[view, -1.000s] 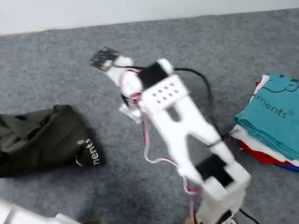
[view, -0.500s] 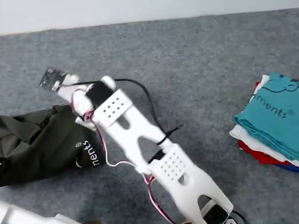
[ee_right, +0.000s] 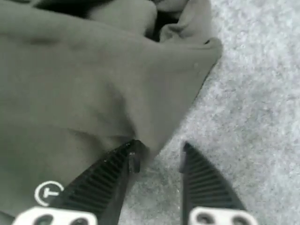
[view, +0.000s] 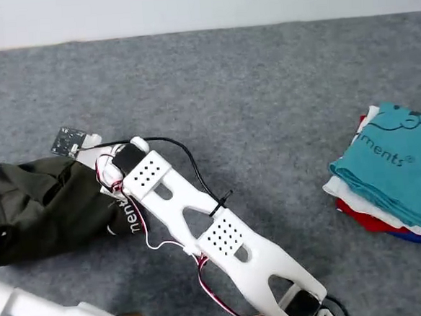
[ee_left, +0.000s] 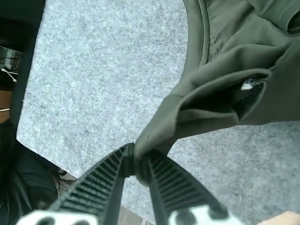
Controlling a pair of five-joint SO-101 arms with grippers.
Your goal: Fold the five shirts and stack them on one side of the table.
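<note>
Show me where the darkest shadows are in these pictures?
High view: a soft shadow lies on the table under the right arm. Left wrist view: the fold opening of the dark green shirt is blackest. Right wrist view: a black hollow sits between the shirt's folds.

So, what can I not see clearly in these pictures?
Folded stack: high view, the right edge cuts it off; the count of shirts is unclear.
Green shirt: high view, the right arm covers part of it.
Right claw: right wrist view, blur; whether it touches the cloth is unclear.
</note>
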